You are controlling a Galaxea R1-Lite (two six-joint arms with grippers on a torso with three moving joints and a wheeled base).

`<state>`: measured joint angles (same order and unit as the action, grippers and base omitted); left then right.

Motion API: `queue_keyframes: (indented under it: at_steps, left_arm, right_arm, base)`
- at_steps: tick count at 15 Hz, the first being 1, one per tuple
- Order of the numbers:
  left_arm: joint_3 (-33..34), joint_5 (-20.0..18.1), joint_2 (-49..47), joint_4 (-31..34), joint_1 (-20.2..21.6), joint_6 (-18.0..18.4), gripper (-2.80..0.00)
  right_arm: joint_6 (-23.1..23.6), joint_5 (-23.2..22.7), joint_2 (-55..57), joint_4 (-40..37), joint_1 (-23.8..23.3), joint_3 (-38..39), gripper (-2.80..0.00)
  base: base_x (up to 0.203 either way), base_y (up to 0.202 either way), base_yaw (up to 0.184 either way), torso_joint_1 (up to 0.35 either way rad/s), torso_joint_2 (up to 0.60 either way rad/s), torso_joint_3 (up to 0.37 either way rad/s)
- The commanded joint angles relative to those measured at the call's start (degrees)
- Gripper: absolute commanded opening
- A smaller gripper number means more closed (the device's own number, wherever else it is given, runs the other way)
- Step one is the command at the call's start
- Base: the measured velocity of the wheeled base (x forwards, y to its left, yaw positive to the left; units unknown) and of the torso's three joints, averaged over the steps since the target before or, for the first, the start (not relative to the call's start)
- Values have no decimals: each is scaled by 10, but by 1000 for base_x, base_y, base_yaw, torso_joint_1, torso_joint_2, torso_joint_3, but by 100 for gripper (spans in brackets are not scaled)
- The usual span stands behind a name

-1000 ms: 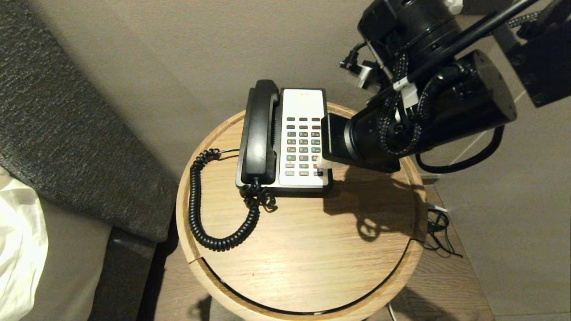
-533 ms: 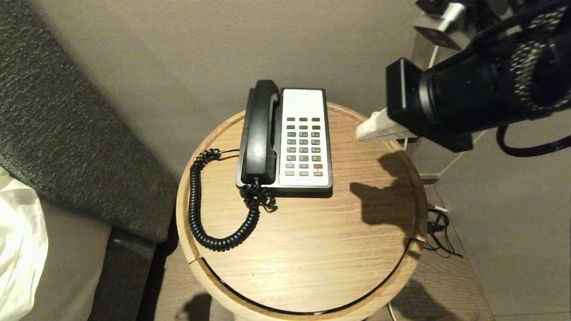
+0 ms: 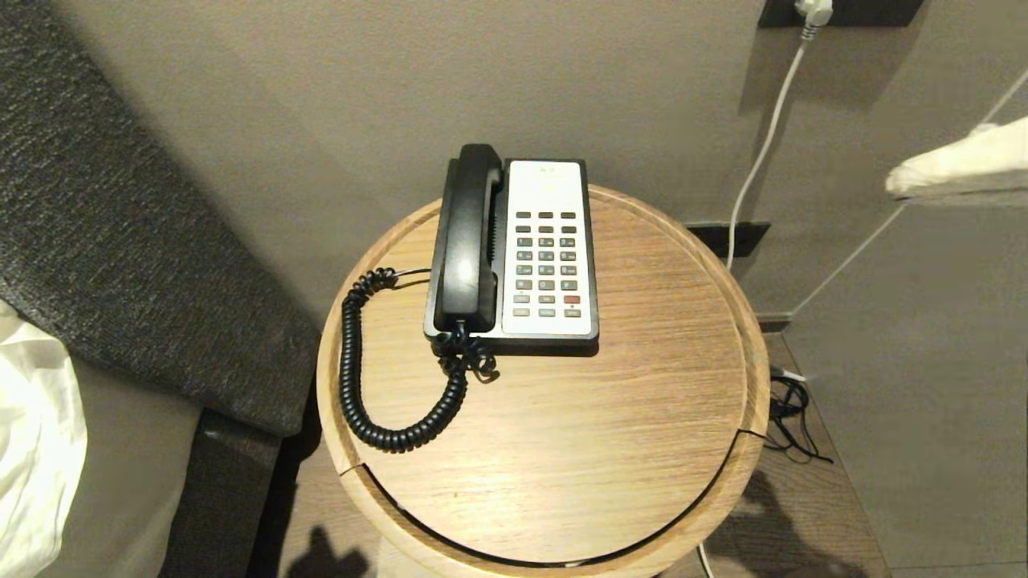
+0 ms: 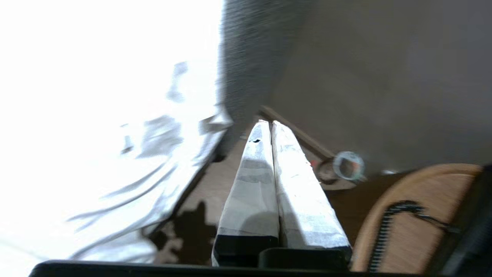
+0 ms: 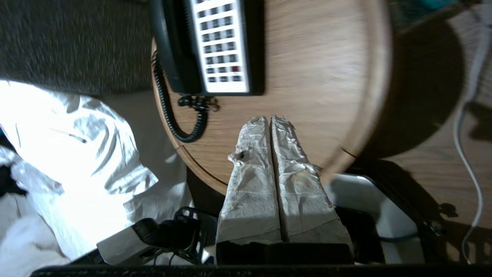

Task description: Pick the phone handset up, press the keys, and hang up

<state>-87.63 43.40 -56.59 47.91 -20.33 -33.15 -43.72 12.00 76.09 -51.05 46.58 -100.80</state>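
Observation:
The black phone handset (image 3: 467,237) lies in its cradle on the left side of the black-and-white phone base (image 3: 548,181). The base stands at the back of a round wooden table (image 3: 578,449). The keys (image 3: 546,265) are uncovered. The coiled cord (image 3: 353,385) loops over the table's left part. My right gripper (image 3: 893,183) shows only as white-wrapped tips at the far right, high and clear of the table. In the right wrist view my right gripper (image 5: 269,118) is shut and empty, with the handset (image 5: 169,46) far beyond it. My left gripper (image 4: 268,123) is shut and empty, beside the table's left edge.
A grey upholstered headboard (image 3: 120,241) and white bedding (image 3: 32,449) lie left of the table. A white power cable (image 3: 763,144) hangs down the wall behind. Black cables (image 3: 791,417) lie on the floor at the right. A round glass object (image 4: 348,166) sits low by the wall.
My right arm has pulled away from the keypad, rising and swinging to the right until only its fingertips remain at the picture's edge. The handset and phone have not moved.

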Motion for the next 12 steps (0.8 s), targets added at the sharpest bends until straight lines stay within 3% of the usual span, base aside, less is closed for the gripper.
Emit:
queue_keyframes:
  at_steps: [1,4,7,10,12]
  left_arm:
    - [88,2,92,2,42,-3,-280]
    - [214,-3,197,-9,91,-3,-280]
    - [297,-25,292,-18,144,-2,-280]
    - [360,-79,374,-15,201,10,-280]
    - [391,-130,414,-20,227,36,-280]
  right_arm:
    - [-7,4,-117,-14,-40,43,-280]
    - [-9,0,-224,-49,-106,89,-280]
    - [-9,-9,-312,-107,-183,107,-280]
    - [-10,-33,-377,-158,-238,115,-280]
    - [-10,-36,-414,-184,-258,124,-280]
  base:
    - [0,0,0,0,0,0]
    - [0,0,0,0,0,0]
    - [0,0,0,0,0,0]
    - [0,0,0,0,0,0]
    - [0,0,0,0,0,0]
